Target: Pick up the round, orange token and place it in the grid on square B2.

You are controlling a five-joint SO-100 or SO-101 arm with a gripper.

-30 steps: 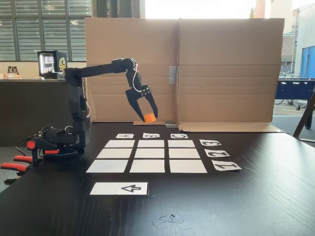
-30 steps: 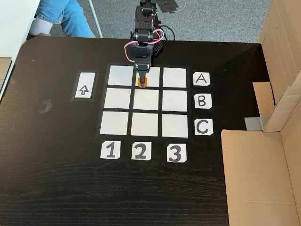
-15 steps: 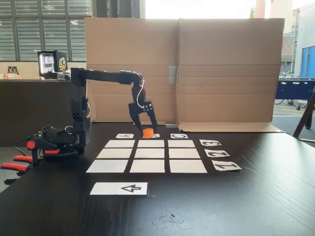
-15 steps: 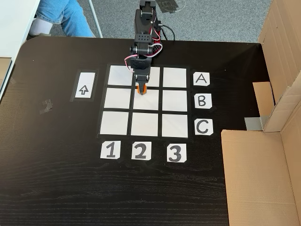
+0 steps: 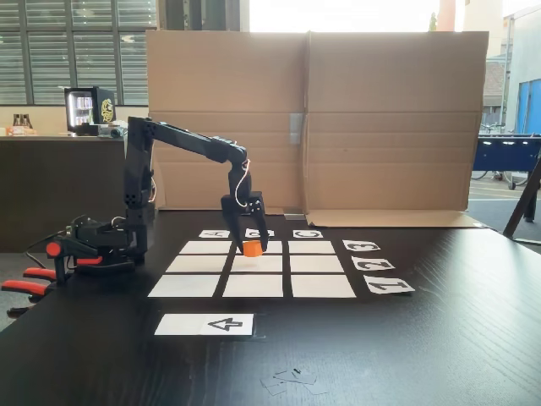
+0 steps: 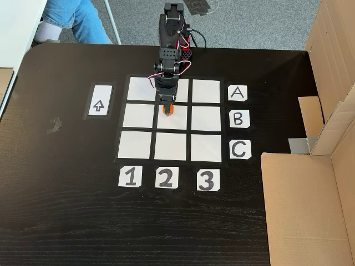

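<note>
Black arm reaching from the far edge of the dark table [image 6: 66, 210] over the grid [image 6: 136, 145] in the fixed view from above. Tool [image 6: 167, 110] pointing down, closed around the token [image 6: 166, 110], orange showing between the dark fingers. Token above the far part of square B2 [image 6: 175, 123], near its border with the far-middle cell. In the low fixed view, tool [image 5: 252, 246] gripping the token [image 5: 252, 248] low over the grid [image 5: 186, 285], just at the paper; contact with it impossible to tell. Letter cards A, B, C [image 6: 237, 118] right of the grid, number cards [image 6: 165, 178] along its near edge, arrow card [image 6: 99, 106] to its left. Cardboard [image 6: 302, 210] at the right.
</note>
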